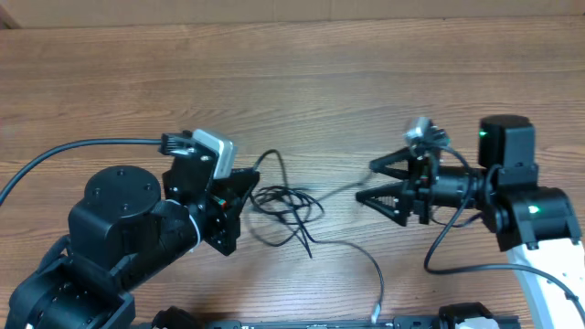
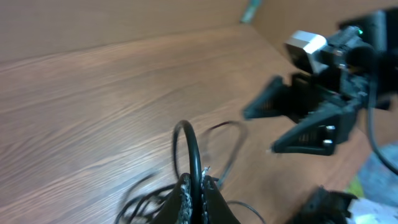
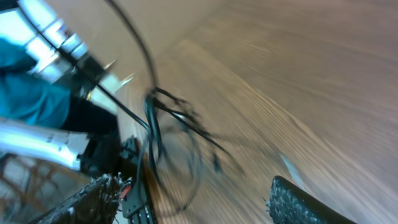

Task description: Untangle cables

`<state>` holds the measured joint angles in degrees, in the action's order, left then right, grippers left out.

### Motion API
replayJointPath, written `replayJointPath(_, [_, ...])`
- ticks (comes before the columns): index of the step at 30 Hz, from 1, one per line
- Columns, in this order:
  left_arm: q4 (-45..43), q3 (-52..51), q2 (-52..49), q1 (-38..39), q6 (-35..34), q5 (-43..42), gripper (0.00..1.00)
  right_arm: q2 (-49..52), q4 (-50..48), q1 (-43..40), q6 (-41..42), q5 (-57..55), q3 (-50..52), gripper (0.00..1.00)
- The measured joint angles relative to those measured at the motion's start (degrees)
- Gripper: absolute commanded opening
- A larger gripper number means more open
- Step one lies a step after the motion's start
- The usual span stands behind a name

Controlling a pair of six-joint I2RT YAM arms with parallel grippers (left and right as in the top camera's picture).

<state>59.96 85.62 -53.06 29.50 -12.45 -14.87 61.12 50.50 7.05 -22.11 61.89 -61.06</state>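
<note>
The cables [image 1: 285, 205] hang as a loose black knot of thin loops above the wooden table between my two grippers. One strand trails to a silver-tipped plug [image 1: 376, 313] near the front edge. My left gripper [image 1: 245, 194] sits at the knot's left side. In the left wrist view it [image 2: 200, 186] is shut on a black cable loop [image 2: 188, 144] that arches up from between the fingers. My right gripper [image 1: 366, 182] stands open just right of the knot, nothing held. In the right wrist view it [image 3: 193, 204] faces the blurred cables [image 3: 168, 115].
The left arm's own thick black cable [image 1: 73, 148] curves off to the left edge. The right arm's white base [image 1: 548, 274] fills the front right corner. A dark bar [image 1: 302, 323] runs along the front edge. Bare wooden table [image 1: 302, 73] stretches behind.
</note>
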Motion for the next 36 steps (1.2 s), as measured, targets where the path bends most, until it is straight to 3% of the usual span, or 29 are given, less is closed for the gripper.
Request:
replayJointPath(3, [-0.2, 0.0, -0.2, 0.0, 1.1, -2.6, 0.04, 0.9, -3.8, 4.1, -0.5, 0.4, 0.0, 0.74])
replayJointPath(7, [-0.3, 0.0, -0.2, 0.0, 2.1, -4.6, 0.04, 3.3, -6.5, 8.3, -0.7, 0.4, 0.0, 0.59])
replayJointPath(11, [-0.3, 0.0, -0.2, 0.0, 2.2, -6.0, 0.04, 7.1, -8.4, 11.3, 2.0, -0.9, 0.0, 0.54])
replayJointPath(21, [0.2, 0.0, -1.8, 0.0, 2.2, -6.2, 0.04, 11.1, -12.5, 15.1, 13.2, -2.2, 0.0, 0.55])
replayJointPath(26, [0.1, 0.0, -4.0, 0.0, 2.2, -7.3, 0.04, 11.1, -12.7, 16.1, 15.0, -2.4, 0.0, 0.68])
replayJointPath(29, [-0.5, 0.0, -4.8, 0.0, 3.2, -10.2, 0.04, 11.1, -12.8, 17.9, 12.9, -3.4, 0.0, 0.68])
replayJointPath(36, [-0.9, 0.0, -4.9, 0.0, 5.6, -15.2, 0.04, 11.1, -13.0, 20.5, 9.8, -11.7, 0.0, 0.5])
